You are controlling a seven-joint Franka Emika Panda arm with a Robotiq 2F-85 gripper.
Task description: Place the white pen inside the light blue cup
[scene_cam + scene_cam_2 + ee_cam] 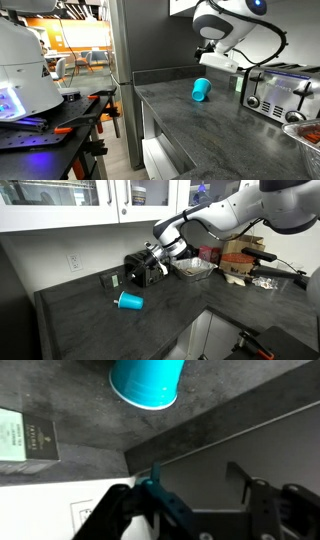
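The light blue cup [201,90] lies on its side on the dark counter, also seen in an exterior view [130,301]. In the wrist view it sits at the top edge [147,380] with its opening turned away from the camera. My gripper [205,50] hangs in the air above and behind the cup, close to the chrome toaster [275,90], and shows in an exterior view [155,252]. In the wrist view the two fingers [197,472] stand apart with nothing between them. The white pen is not in view in any frame.
The toaster [143,268] stands against the back wall. A small dark and white box [25,435] stands by the wall near the cup. A tray [192,270] and brown packages [238,260] lie further along the counter. The counter edge [150,110] drops off at the front.
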